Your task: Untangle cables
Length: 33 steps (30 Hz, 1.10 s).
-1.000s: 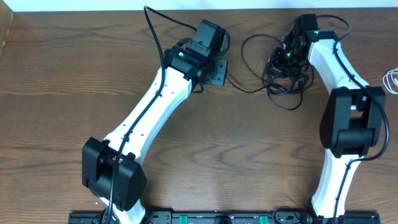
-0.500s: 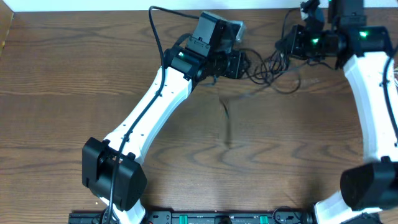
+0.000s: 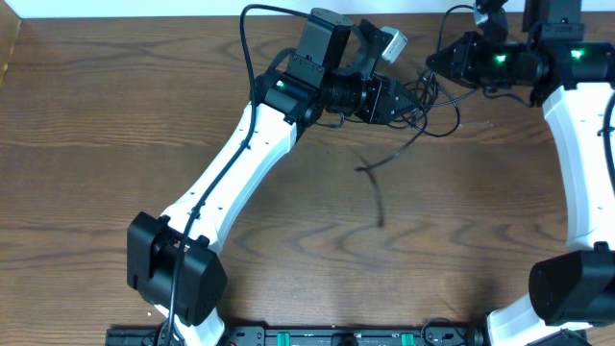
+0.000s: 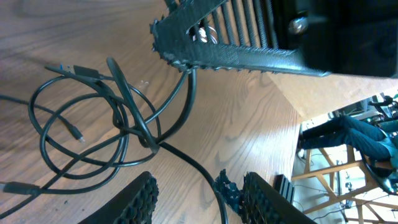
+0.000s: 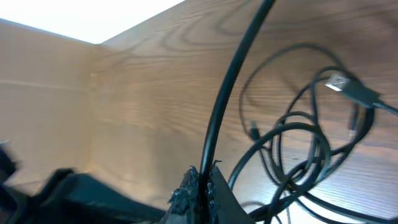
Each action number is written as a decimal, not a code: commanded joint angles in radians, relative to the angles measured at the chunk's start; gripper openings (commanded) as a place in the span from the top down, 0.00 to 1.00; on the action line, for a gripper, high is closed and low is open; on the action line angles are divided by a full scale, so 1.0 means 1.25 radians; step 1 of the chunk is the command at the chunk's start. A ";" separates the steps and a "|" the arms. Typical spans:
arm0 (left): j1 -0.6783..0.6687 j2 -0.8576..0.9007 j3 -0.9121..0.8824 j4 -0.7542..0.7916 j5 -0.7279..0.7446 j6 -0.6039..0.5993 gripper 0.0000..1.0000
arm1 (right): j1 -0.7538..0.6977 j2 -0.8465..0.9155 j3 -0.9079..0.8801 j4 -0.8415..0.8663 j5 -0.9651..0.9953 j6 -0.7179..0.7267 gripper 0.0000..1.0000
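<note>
The left hand (image 4: 199, 186) has its two ridged fingers (image 4: 140, 198) apart, and a single black strand runs through the gap between them without being pinched; a small plug end sits just beside the inner face of the other finger. Just beyond those fingertips, in the left wrist view, lie the cables (image 4: 134, 124): thin black cords crossed into a loose knot with several round loops spreading over the wood, plug ends sticking out at the sides. From overhead the left hand (image 3: 402, 98) is at the far side of the table (image 3: 96, 144), pointing toward the right, with the cables (image 3: 430, 96) bunched right at its tips, between it and the right hand (image 3: 437, 61). The right hand (image 5: 200, 183) has its fingers pressed together on a black cable (image 5: 227, 93), which climbs straight away from the pinch point across the right wrist view. Beside that cable the rest of the cables (image 5: 292, 180) hang in overlapping loops, one silver-tipped plug (image 5: 339, 81) jutting out at the upper right. One loose strand (image 3: 375, 187) trails from the bunch toward the middle of the table, blurred, well apart from both hands.
</note>
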 commanded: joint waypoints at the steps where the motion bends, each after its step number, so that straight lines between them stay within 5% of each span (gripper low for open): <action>1: 0.000 -0.005 0.002 0.012 0.026 0.020 0.54 | -0.035 -0.003 0.006 0.005 -0.172 0.008 0.99; 11: -0.001 0.009 0.002 0.115 0.026 -0.057 0.55 | -0.082 -0.003 0.006 0.005 -0.412 -0.037 0.99; 21: -0.001 0.069 0.002 0.209 0.026 -0.274 0.55 | -0.082 -0.003 0.006 0.005 -0.414 -0.043 0.99; 33: -0.006 0.080 0.002 0.244 0.011 -0.349 0.55 | -0.082 -0.003 0.006 0.008 -0.406 -0.043 0.99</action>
